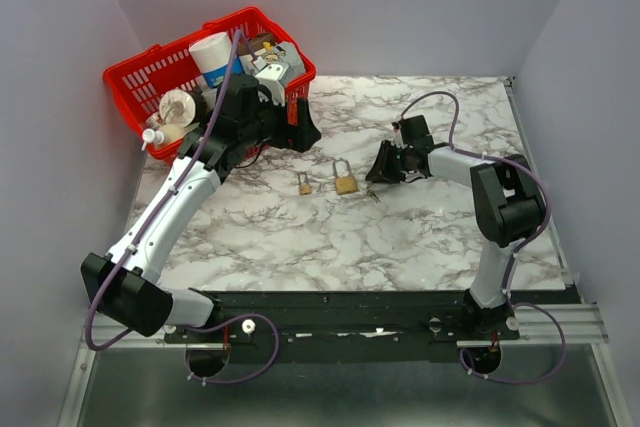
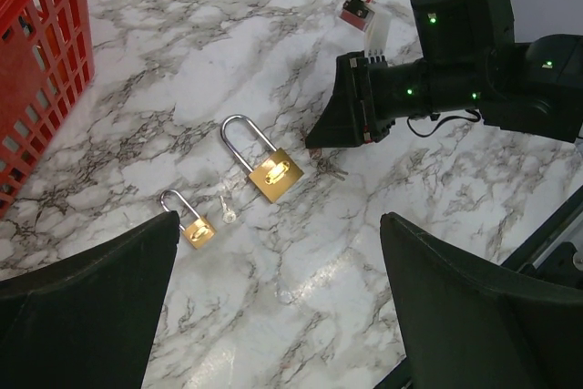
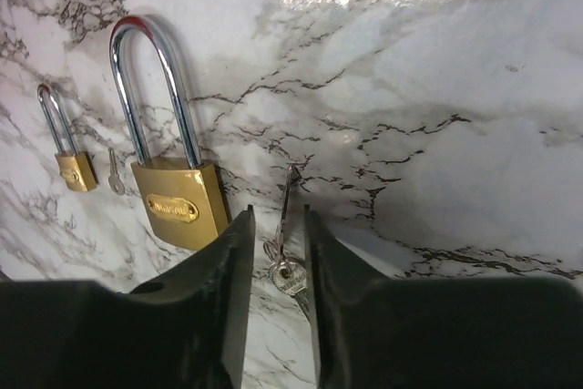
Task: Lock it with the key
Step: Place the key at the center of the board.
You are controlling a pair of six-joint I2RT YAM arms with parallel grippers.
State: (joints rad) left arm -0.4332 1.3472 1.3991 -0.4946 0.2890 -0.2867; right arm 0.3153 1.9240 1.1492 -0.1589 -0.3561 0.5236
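Now right hand narrowly parted, straddling the key bunch lying on marble tabletop just beside large brass padlock; left hand wide, empty, high up beside red basket.

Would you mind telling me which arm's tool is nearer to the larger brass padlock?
Right. The right tool sits just beside the larger padlock, straddling the keys; the left tool is farther off, near the red basket.

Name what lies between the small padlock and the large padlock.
A small key lies between the small padlock and large padlock, shown in the right wrist view.
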